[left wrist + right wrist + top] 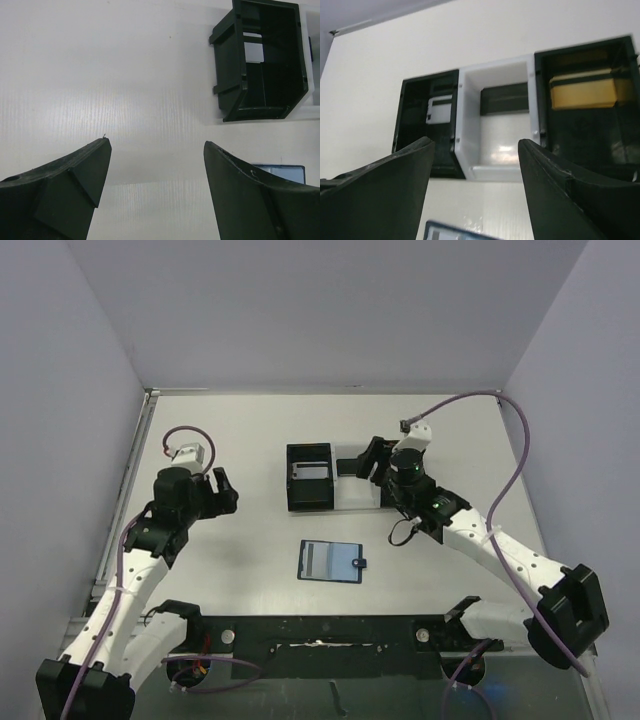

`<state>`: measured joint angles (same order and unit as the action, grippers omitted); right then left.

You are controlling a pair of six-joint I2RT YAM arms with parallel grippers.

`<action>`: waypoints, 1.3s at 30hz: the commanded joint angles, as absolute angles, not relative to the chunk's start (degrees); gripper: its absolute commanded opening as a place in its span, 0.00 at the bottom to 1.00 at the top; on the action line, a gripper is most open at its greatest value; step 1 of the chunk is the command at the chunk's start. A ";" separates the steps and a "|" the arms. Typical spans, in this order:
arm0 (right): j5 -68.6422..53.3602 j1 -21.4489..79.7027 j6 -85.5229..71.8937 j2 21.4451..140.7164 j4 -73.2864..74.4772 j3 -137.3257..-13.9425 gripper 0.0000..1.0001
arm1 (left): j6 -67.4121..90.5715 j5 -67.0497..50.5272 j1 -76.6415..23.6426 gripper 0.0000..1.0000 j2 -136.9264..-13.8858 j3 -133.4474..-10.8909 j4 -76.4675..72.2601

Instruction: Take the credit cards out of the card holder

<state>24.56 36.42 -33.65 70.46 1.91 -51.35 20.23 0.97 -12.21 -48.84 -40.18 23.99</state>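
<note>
From above, the blue wallet (330, 560) lies open and flat on the table (220, 430), between the two arms. The left gripper (225, 490) hangs open off to the side. The right gripper (362, 462) is by the black box (309, 502), open too and holding nothing.

The left wrist view shows wide fingers over bare table, and a grey card (254, 52) in that box.

The right wrist view shows a gold card (582, 92) in the other box (580, 145) and a dark card (504, 99) in the white tray (497, 172). I cannot tell if the wallet has more cards. The right arm should move back towards the wallet, then check it.
</note>
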 commanded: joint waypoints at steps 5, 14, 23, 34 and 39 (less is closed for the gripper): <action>-0.33 37.18 -57.08 65.79 -3.83 -37.26 0.69 | 18.72 -2.70 -11.78 0.75 -51.15 -40.56 20.34; 2.98 47.99 -63.49 75.65 0.30 -39.15 0.55 | 18.63 -6.60 -11.99 0.75 -53.52 -40.44 19.77; 0.90 51.67 -65.82 82.95 1.40 -41.73 0.53 | 18.54 -7.40 -12.38 0.75 -54.55 -40.65 19.78; -0.11 51.76 -67.11 88.24 2.79 -40.12 0.48 | 25.67 -21.79 -13.16 0.68 -57.75 -39.26 15.36; 2.85 51.55 -69.46 87.51 4.30 -38.09 0.48 | 35.04 -23.79 -22.71 0.59 -62.10 -35.64 5.97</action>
<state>-0.56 51.44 -67.42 88.51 2.15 -39.79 27.57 -19.18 -15.51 -59.42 -36.73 15.14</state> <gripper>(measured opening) 0.477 0.612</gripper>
